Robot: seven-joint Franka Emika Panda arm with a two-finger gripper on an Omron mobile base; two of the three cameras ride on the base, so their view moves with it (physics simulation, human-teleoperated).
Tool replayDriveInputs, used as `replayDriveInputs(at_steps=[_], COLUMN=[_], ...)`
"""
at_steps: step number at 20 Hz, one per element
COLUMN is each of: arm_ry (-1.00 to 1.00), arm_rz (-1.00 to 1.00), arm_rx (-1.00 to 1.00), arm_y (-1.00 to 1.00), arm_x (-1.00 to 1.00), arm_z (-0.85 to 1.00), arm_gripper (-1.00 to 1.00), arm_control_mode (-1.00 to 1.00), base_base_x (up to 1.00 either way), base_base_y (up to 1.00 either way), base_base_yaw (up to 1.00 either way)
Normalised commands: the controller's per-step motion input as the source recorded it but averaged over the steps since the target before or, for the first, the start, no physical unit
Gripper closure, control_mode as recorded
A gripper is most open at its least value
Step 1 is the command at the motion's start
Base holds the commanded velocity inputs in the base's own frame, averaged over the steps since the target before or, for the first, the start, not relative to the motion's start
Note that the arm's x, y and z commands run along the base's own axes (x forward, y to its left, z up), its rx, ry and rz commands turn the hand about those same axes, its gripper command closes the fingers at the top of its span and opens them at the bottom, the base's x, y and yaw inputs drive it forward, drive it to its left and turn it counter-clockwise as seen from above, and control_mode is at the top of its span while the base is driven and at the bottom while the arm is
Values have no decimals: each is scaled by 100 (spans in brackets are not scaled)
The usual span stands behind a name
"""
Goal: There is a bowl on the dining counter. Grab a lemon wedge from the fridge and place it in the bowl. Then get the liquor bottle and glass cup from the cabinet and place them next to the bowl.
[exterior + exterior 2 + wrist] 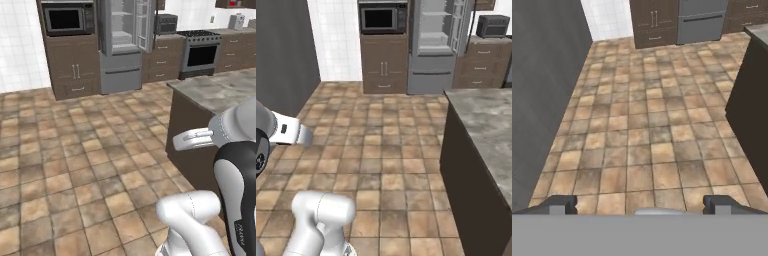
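Glossy white rounded arm (192,220) segments, a dark joint band, small dark fingertips (559,204).

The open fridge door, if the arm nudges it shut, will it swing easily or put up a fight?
The fridge door hangs tall, so it probably pivots on its hinges rather than flexing. Its steel look suggests some weight, so it likely starts slowly. The open gripper is across the floor.

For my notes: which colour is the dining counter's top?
Grey-beige marbled stone, best in the right base view.

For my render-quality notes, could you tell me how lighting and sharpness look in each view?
Left base view: flat even light, fridge soft but readable. Right base view: similar, dining counter top slightly blurred. Hand view: shadowless floor, open gripper fingertips blurred at the bottom.
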Motion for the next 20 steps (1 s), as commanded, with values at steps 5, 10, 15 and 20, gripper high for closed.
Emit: replayDriveInputs(at_steps=[5,10,15,20], arm_ry=[0,0,0,0], arm_rz=[0,0,0,0], arm_rx=[0,0,0,0], arm_y=[0,0,0,0], arm_x=[0,0,0,0], arm_z=[0,0,0,0], arm_gripper=[-100,-100,-100,-100], arm_control_mode=[100,100,100,100], base_base_x=[100,100,100,100], base_base_y=[0,1,3,0], base_base_yaw=[-9,-9,-10,-18])
